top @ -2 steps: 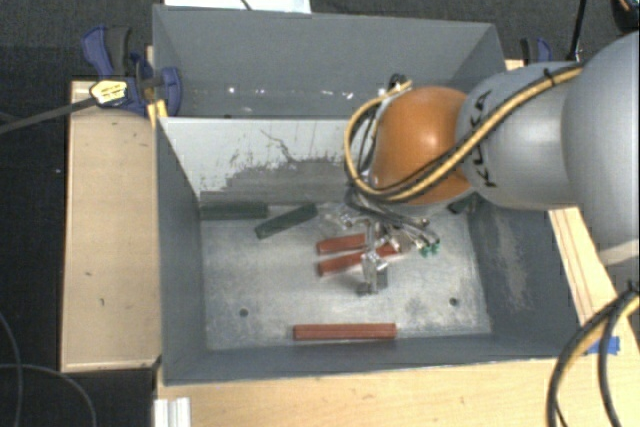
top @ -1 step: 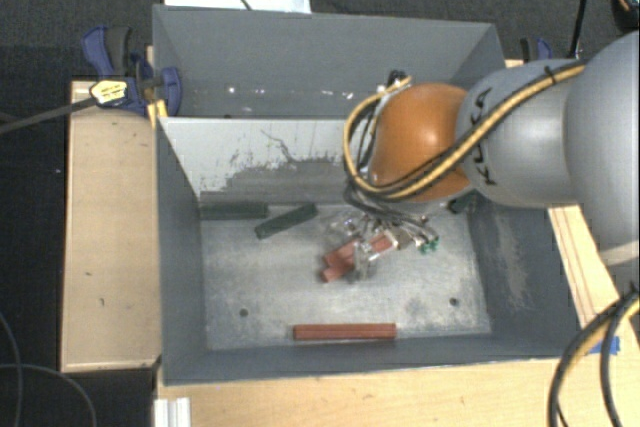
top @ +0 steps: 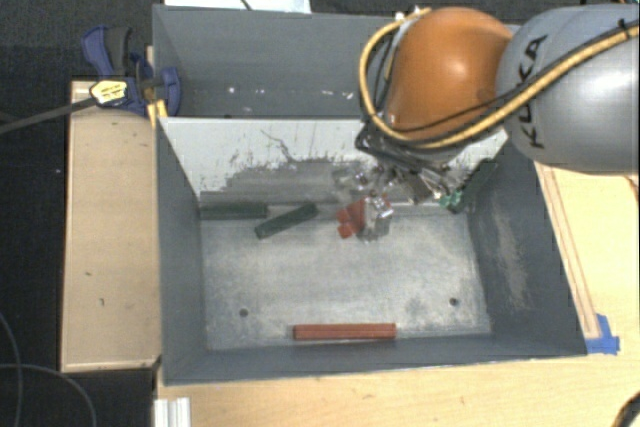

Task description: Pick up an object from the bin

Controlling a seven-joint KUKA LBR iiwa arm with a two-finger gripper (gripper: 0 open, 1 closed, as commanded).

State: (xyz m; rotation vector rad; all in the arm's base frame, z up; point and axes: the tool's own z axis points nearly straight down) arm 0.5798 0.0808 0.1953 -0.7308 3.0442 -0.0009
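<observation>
While the claw (top: 372, 215) hangs low near the middle of the bin (top: 520, 245), a bit toward 12 o'clock, a small red block (top: 347, 220) lies right at its 9 o'clock side. You cannot tell if the claw is spread or pressed together. Get the block in the middle, squeeze gently, then lift straight up, away from the dark green sticks (top: 285, 220).
</observation>
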